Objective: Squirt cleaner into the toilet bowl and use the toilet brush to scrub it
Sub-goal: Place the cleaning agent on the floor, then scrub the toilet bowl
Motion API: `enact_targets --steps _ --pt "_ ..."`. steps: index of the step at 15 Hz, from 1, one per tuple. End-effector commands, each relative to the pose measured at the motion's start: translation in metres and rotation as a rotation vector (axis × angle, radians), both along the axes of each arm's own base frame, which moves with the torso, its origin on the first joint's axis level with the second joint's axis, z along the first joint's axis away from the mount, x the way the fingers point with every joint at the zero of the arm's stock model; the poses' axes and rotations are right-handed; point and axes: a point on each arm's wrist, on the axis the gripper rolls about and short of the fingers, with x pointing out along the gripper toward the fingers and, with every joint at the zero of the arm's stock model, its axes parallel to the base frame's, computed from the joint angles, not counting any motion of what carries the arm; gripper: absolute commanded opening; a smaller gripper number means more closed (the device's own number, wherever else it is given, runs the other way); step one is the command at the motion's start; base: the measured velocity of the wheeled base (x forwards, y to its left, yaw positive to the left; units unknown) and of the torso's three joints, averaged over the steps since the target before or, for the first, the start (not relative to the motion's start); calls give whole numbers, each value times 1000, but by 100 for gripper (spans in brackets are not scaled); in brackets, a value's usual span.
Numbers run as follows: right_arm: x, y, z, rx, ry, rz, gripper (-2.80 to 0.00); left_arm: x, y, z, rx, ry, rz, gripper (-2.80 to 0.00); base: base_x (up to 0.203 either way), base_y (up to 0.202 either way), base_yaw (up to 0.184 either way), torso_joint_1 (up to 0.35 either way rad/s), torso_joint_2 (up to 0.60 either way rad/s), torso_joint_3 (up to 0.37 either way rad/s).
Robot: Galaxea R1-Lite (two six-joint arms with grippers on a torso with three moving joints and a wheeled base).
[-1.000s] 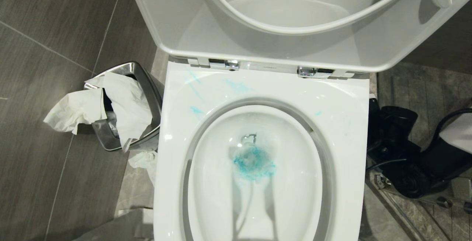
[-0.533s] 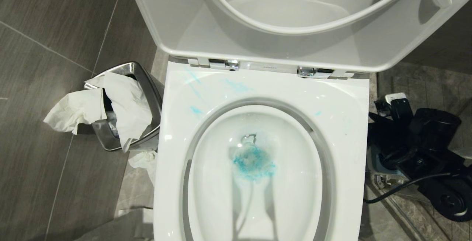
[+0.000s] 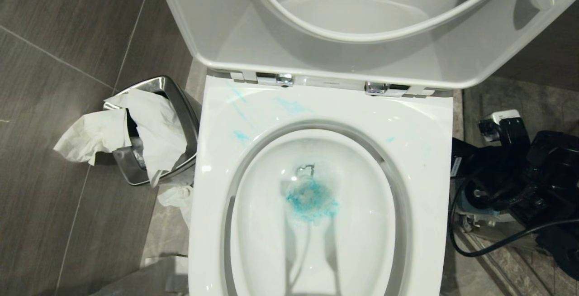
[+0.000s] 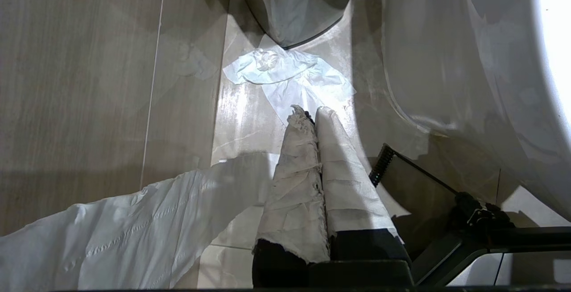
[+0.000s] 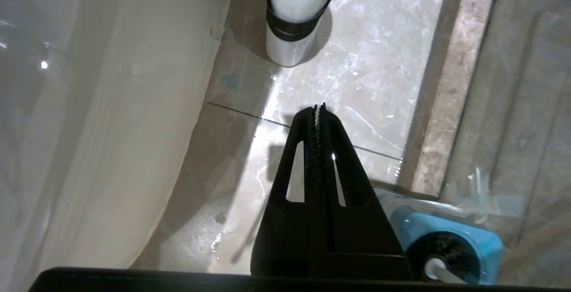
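Grey tiled floor (image 3: 68, 83) surrounds the toilet bowl (image 3: 434, 160), whose seat and lid (image 3: 316, 56) stand raised at the far end. Nearest in the head view, cloudy turquoise cleaner (image 3: 311, 201) tints the water at the bottom of the bowl, and thin smears of it mark the far rim. Left of the bowl sits a small steel waste bin (image 3: 178, 101) overflowing with white tissue (image 3: 113, 128). The right gripper (image 5: 319, 109) hangs low beside the bowl's outer wall, its black toothed fingers pressed together on nothing. Just beside it (partly hidden) the toilet brush (image 5: 439, 267) stands in its blue holder (image 5: 482, 238), black bristles down. Farther on stands a white cylinder (image 5: 292, 19). The left gripper (image 4: 312, 113), fingers wrapped in paper and closed, points at crumpled tissue on the floor.
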Motion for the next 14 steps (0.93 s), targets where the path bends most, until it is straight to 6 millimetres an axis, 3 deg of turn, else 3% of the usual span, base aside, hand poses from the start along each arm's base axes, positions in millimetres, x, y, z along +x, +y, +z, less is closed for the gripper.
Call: enact_targets --steps 1,6,11,14 --pt "-9 -1 16 0 -24 -1 -280 0 0 0 0 0 0 -280 0 0 0 0 0 0" --pt "-4 -3 50 -31 -40 -61 -280 0 0 0 0 0 0 -280 0 0 0 0 0 0" --pt "-1 -5 113 -44 -87 -128 -280 0 0 0 0 0 0 -280 0 0 0 0 0 0" --pt "-4 -6 135 -121 -83 -136 -280 0 0 0 0 0 0 -280 0 0 0 0 0 0"
